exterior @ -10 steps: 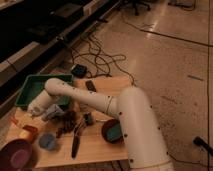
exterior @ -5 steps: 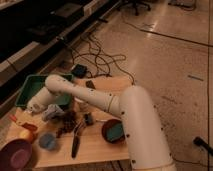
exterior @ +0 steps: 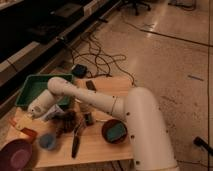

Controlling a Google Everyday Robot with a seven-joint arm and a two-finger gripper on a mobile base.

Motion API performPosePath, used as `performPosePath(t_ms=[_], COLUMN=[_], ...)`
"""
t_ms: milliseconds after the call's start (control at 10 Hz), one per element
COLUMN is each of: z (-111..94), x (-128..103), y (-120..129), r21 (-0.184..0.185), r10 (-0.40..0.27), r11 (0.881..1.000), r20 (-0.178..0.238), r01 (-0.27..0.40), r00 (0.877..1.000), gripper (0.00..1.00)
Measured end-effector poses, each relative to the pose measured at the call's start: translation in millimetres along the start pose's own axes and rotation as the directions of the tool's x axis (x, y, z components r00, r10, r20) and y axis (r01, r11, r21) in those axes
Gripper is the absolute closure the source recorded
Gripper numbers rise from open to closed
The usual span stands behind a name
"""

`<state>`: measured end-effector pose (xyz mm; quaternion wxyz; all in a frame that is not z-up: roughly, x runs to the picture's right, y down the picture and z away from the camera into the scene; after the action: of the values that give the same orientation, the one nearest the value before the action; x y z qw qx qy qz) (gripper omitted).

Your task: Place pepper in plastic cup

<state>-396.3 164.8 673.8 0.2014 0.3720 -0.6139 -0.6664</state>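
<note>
Gripper: gripper (exterior: 26,120) is well above the left end of the table (exterior: 102,156), in front of the green tray (exterior: 24,94).
Grip state: cannot tell; the tip is a pale blur that merges with a yellowish patch.
Arm: the white arm (exterior: 85,97) runs from the robot body (exterior: 147,130) at the right, crosses above the table's middle, bends near the tray's right corner and angles down-left to the gripper.
Pepper: the pepper (exterior: 28,133) cannot be made out; the red-orange patch at the gripper is above the table and moves with the arm.
Plastic cup: the plastic cup (exterior: 47,141) stands upright on the table. Nothing red-orange shows inside it.
Purple bowl: the purple bowl (exterior: 14,156) sits at the front-left corner, left of the cup.
Dark red bowl: 1 dark red bowl (exterior: 106,136) with a teal inside sits right of centre, close to the robot body and well apart from the cup.
Clutter: a dark heap of small items (exterior: 67,121) lies between the cup and the dark red bowl, too blurred to name.
Utensil: a black utensil (exterior: 76,142) lies lengthwise, just right of the cup.
Floor: black cables (exterior: 95,57) trail over the floor (exterior: 170,55) behind the table.
</note>
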Motion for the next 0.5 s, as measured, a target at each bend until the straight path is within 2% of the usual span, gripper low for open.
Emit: performPosePath(t_ms=[500], z=[-4.8], x=[-18.3], y=[1.0], r21=[-0.010], r10=[0.047], r11=[0.999], r20=[-0.033], r01=[-0.047], r00=[0.998], gripper=[1.00])
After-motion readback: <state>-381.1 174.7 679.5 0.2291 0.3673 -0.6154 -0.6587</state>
